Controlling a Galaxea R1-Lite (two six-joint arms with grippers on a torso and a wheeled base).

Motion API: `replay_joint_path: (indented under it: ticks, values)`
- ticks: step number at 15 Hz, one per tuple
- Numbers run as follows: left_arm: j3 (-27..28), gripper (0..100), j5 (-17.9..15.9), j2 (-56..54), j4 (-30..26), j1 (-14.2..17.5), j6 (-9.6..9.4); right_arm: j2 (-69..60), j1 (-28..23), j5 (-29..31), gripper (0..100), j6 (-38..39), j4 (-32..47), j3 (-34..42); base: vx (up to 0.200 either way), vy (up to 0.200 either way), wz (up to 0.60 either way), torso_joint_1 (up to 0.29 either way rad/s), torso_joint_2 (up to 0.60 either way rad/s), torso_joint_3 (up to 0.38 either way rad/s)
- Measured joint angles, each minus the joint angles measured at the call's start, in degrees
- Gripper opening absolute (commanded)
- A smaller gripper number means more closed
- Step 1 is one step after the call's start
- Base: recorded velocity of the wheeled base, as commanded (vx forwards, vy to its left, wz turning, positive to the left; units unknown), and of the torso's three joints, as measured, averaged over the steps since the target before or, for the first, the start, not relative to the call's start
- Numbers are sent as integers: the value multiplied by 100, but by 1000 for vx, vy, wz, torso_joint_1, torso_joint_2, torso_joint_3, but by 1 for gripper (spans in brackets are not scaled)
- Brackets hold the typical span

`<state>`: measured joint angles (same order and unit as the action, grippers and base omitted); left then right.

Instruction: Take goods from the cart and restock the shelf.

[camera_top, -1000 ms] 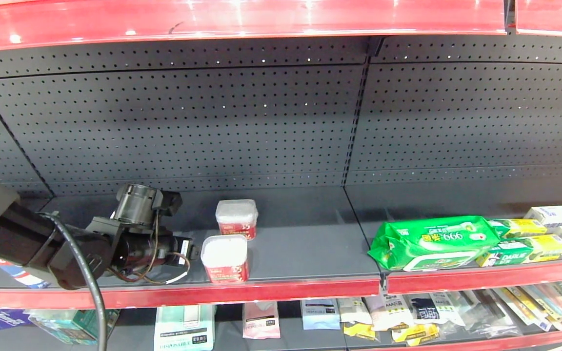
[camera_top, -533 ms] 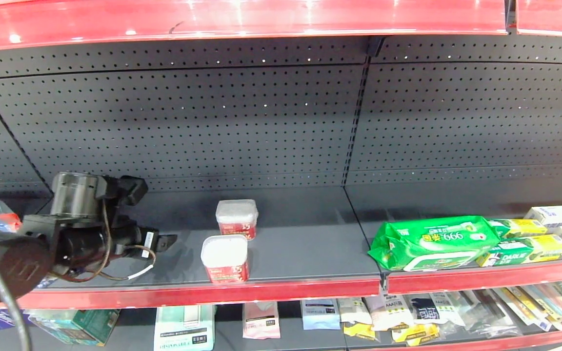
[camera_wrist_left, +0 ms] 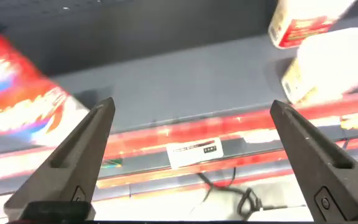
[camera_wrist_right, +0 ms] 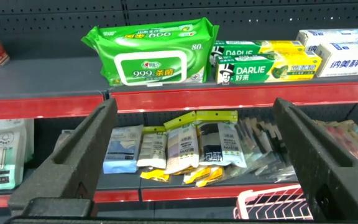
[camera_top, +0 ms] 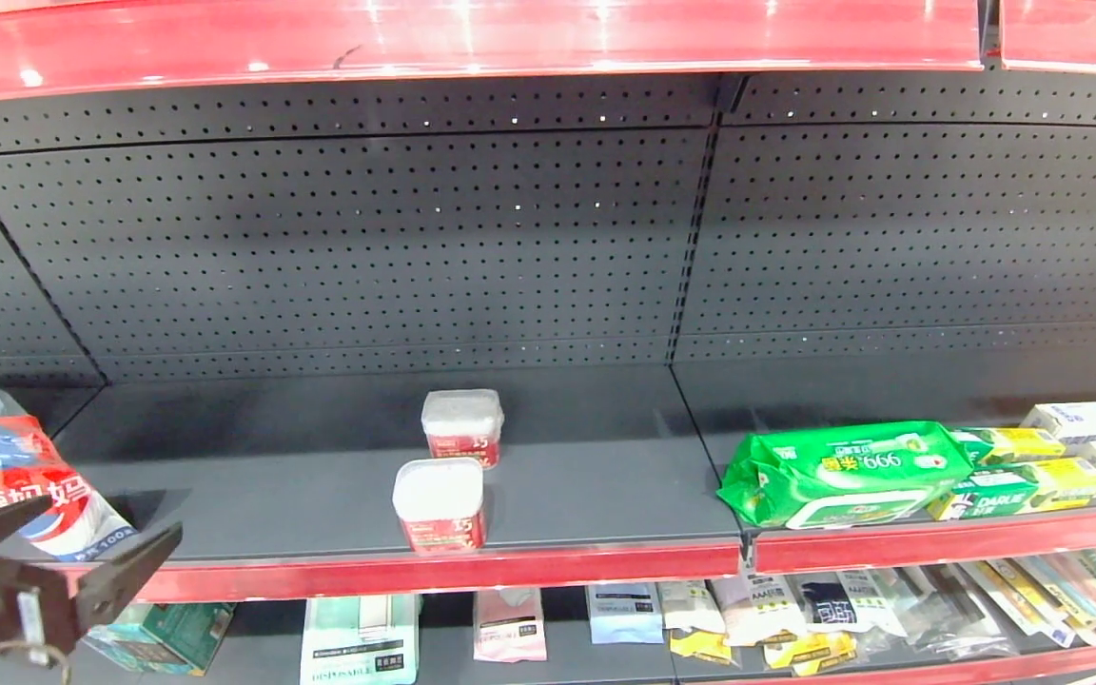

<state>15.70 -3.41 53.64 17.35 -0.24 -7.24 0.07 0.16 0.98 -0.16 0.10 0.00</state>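
Observation:
Two white-lidded tubs with red labels stand on the dark shelf (camera_top: 301, 476), one at the front edge (camera_top: 439, 504) and one behind it (camera_top: 460, 425). My left gripper (camera_top: 113, 516) hangs open and empty at the lower left, in front of the shelf's red edge and well left of the tubs. In the left wrist view the left gripper (camera_wrist_left: 192, 104) has its fingers wide apart, with the front tub (camera_wrist_left: 334, 62) and the rear tub (camera_wrist_left: 303, 22) off to one side. My right gripper (camera_wrist_right: 196, 102) is open and empty, facing the green wipes pack (camera_wrist_right: 149, 53).
A red, white and blue bag (camera_top: 29, 490) lies at the shelf's left end. The green wipes pack (camera_top: 843, 471) and toothpaste boxes (camera_top: 1024, 476) fill the right bay. Hanging packets (camera_top: 757, 609) line the shelf below. A pink basket (camera_wrist_right: 278, 205) sits low in the right wrist view.
My left arm has drawn back from beside the front tub, leftward and up off the shelf, uncovering the bag. The tubs have not moved.

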Motion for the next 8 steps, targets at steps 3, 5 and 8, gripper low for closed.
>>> replay_joint_path:
  ticks: [3, 5, 8]
  values:
    - [-645, 100, -328, -1566, -315, 200, 38, 0, 0, 0, 100, 0, -2, 0, 0, 0, 0, 0, 0, 0]
    - [-1050, 100, -340, -2577, -550, 250, 65, 0, 5, 0, 100, 0, 0, 0, 0, 0, 0, 0, 0, 0]
    - [-1356, 100, -222, -4097, -1308, 263, 235, 0, -2, -7, 100, 6, -2, 0, 0, 0, 0, 0, 0, 0]
